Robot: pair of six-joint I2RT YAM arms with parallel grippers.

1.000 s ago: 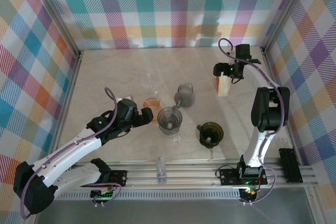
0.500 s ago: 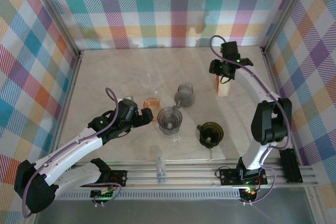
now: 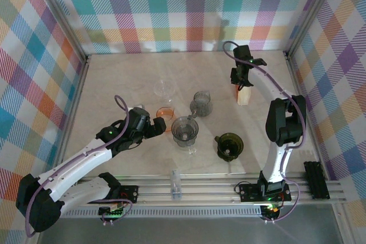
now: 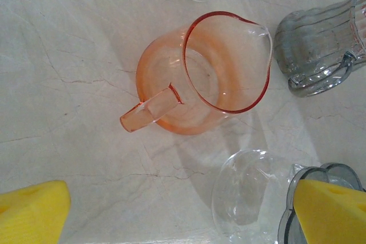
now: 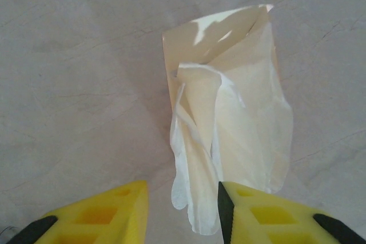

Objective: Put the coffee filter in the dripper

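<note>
A stack of cream paper coffee filters [image 3: 244, 94] stands upright at the back right of the table. In the right wrist view the coffee filter [image 5: 229, 130] has its loose lower edges between my right gripper's [image 5: 183, 212] yellow fingers. The paper touches the right finger, and a gap remains on the left side. From above, the right gripper [image 3: 243, 82] sits on top of the stack. A dark green dripper [image 3: 230, 146] with a handle stands at the front right. My left gripper [image 3: 158, 127] hovers wide open beside the orange pitcher [image 4: 206, 72].
A grey dripper [image 3: 185, 131] stands mid-table with a clear glass piece [image 4: 251, 192] beside it. A grey ribbed pitcher [image 3: 201, 103] and a clear glass [image 3: 164, 88] stand further back. Checked walls close off the back and both sides.
The right arm has shifted slightly over the filter stack, and its jaws have narrowed around the paper edges. The left arm has not moved.
</note>
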